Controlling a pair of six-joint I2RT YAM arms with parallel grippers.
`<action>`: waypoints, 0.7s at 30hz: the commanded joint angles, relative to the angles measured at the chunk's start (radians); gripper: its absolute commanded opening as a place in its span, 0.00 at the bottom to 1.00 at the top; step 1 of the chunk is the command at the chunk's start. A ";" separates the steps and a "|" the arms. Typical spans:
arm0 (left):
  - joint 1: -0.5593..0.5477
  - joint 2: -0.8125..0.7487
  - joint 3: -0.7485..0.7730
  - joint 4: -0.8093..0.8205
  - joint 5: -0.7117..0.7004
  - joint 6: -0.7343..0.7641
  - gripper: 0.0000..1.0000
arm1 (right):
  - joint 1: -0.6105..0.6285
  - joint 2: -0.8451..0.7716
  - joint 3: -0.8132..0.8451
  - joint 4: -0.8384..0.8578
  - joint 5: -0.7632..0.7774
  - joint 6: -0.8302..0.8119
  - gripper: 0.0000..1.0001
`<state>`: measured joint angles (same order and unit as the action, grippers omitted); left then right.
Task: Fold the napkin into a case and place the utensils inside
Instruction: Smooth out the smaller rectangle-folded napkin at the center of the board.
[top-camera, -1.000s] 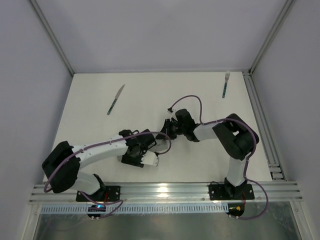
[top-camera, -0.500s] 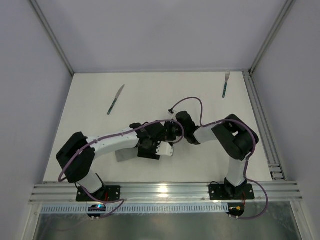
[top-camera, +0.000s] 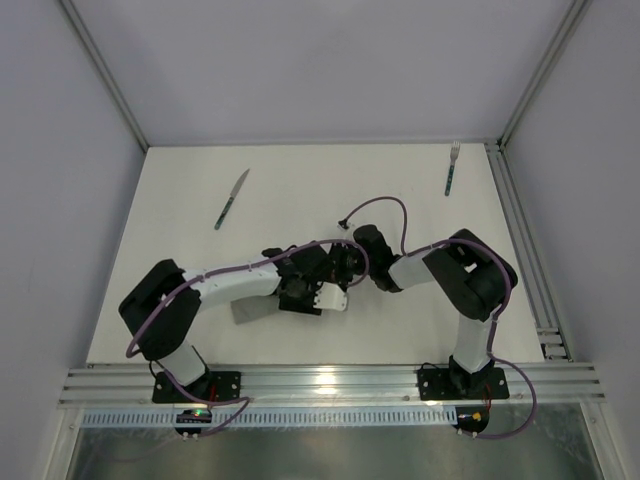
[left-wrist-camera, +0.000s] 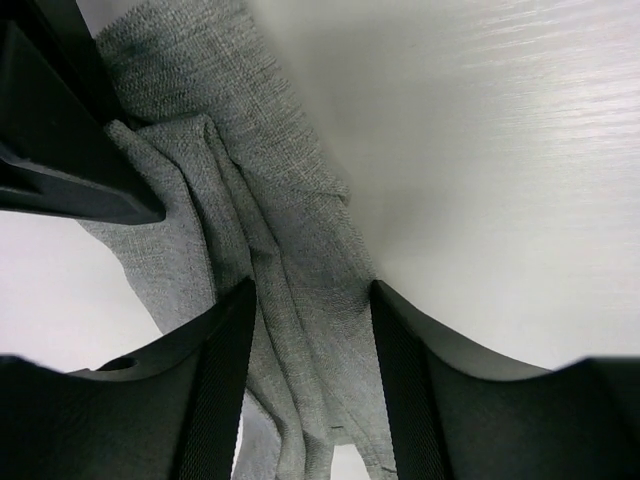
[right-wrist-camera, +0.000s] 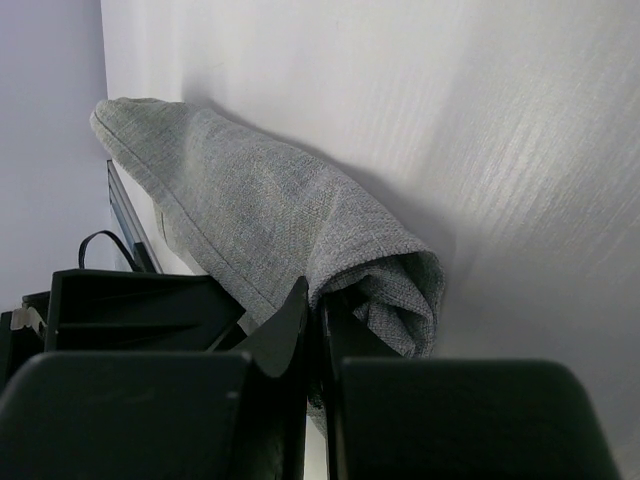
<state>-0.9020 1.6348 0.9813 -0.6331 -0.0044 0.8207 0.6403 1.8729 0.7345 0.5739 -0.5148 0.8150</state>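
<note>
Camera views showed you the limp, soft napkin (left-wrist-camera: 260, 200) bunched by the tabletop's (left-wrist-camera: 500, 150) near edge, left gripper (left-wrist-camera: 310, 290) half-open astride it, right gripper (right-wrist-camera: 315, 295) pinching its rolled fold; a hem looked your surest hold.

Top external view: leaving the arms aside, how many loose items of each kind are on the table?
table knife: 1
fork: 1
grey napkin: 1
Total: 3
</note>
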 joint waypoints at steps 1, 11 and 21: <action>0.015 -0.001 0.077 -0.058 0.108 0.006 0.51 | 0.005 -0.012 -0.006 0.044 -0.018 -0.011 0.03; 0.055 0.020 0.151 -0.110 0.117 -0.020 0.42 | 0.007 -0.017 -0.006 0.040 -0.014 -0.011 0.03; 0.074 0.046 0.056 0.026 0.049 0.038 0.45 | 0.006 -0.009 -0.009 0.041 -0.016 -0.010 0.03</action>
<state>-0.8352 1.6821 1.0515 -0.6765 0.0536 0.8333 0.6403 1.8729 0.7345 0.5747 -0.5198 0.8146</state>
